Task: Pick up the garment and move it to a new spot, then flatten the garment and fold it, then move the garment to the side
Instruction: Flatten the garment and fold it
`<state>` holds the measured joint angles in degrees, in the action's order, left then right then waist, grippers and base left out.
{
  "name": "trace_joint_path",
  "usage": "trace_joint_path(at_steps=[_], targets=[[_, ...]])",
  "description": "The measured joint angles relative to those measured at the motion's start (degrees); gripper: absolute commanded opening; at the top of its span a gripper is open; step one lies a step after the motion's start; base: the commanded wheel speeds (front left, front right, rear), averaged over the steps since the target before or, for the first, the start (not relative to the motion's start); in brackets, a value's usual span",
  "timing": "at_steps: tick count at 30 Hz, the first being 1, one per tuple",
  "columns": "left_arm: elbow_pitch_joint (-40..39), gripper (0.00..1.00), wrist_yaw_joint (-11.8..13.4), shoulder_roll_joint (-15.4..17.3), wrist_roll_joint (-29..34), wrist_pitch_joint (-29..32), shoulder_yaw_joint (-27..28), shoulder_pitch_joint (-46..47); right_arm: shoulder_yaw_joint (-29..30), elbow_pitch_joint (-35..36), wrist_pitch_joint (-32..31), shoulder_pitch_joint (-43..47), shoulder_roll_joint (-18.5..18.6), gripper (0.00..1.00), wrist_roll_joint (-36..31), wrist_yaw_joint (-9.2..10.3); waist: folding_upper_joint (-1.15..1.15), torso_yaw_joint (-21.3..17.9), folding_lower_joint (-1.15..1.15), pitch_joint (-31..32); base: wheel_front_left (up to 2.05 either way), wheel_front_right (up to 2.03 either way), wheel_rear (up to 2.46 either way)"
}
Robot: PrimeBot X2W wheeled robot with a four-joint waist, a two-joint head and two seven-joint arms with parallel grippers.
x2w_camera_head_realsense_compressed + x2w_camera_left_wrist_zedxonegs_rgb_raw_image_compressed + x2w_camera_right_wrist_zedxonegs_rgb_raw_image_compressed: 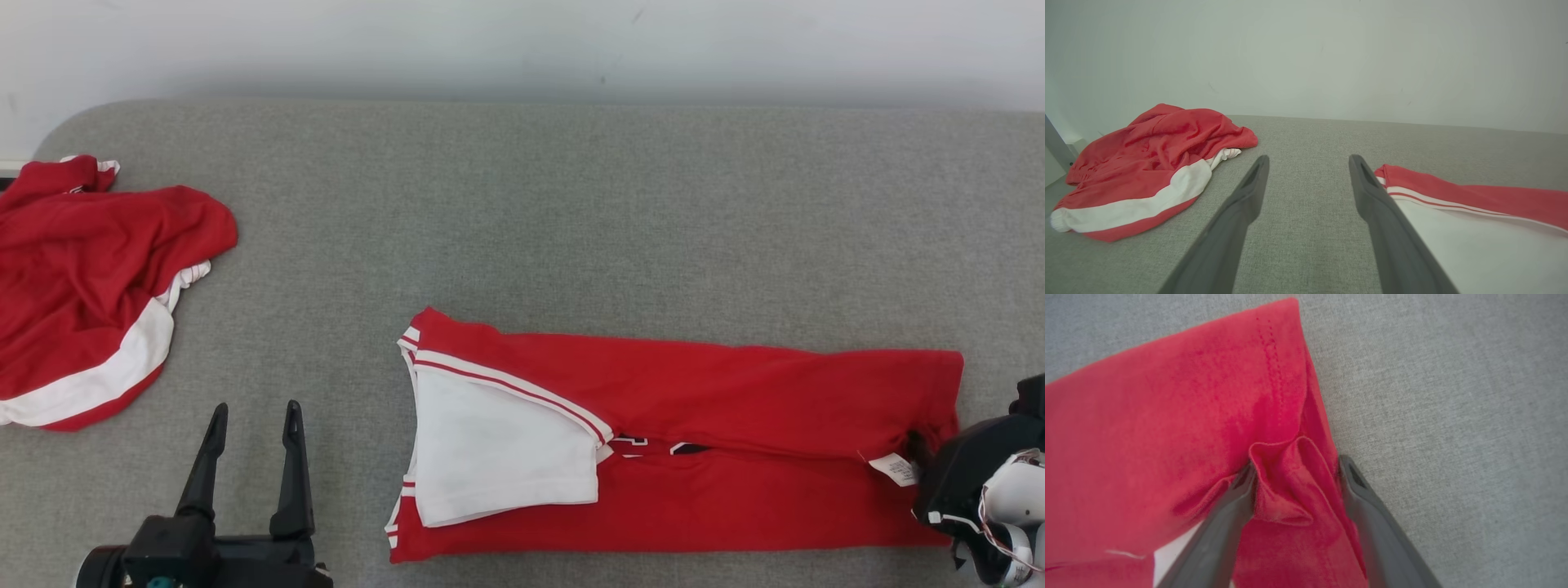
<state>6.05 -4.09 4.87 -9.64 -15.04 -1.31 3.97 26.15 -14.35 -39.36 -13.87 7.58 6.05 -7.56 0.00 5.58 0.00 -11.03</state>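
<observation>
Head view: folded red garment (735, 392) with white panel, flat at 5 o'clock on grey woven surface (522, 204); crumpled red-and-white garment (82, 278) at 9 o'clock; left gripper (255, 408) at 7 o'clock, spread wide, holding nothing. Left wrist view: its fingers (1249, 196) above the surface between both garments. Right wrist view: right gripper (1297, 465), wide, straddling a fold of the folded garment's edge.

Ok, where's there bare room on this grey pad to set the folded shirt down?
Widest free patch: the back strip of the pad between the wall and the folded shirt, right of the crumpled garment. A narrower gap lies between garment and shirt, left tool at its front. Crowded at the shirt's right end, where the right tool straddles cloth.
</observation>
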Motion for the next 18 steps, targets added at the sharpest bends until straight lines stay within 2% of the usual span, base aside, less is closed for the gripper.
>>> trace_joint_path(at_steps=[1,2,9,18], targets=[[0.08,1.0,-0.02,-0.04,0.07,0.0,0.07,0.03,0.03,0.01,-0.05,-0.16,0.05,0.43,-0.1,0.0,0.0,-0.02,0.0,-0.09,0.0,0.0,0.0],[0.14,1.0,-0.1,-0.1,0.13,0.0,0.11,0.08,0.0,0.04,-0.21,-0.33,0.1,0.0,-0.11,0.0,0.0,-0.07,0.0,-0.16,0.0,0.0,0.0],[0.58,1.0,-0.53,-0.4,0.68,-0.01,0.74,0.32,3.68,0.08,2.23,-1.92,-0.62,0.0,-2.99,-0.02,0.0,-1.14,0.0,-0.41,0.0,0.0,0.0],[0.91,1.0,-0.89,-0.78,1.01,0.0,1.09,0.45,14.96,3.12,8.28,-2.85,0.03,0.0,-10.39,-0.01,0.0,-2.2,0.0,0.1,0.0,0.0,0.0]])
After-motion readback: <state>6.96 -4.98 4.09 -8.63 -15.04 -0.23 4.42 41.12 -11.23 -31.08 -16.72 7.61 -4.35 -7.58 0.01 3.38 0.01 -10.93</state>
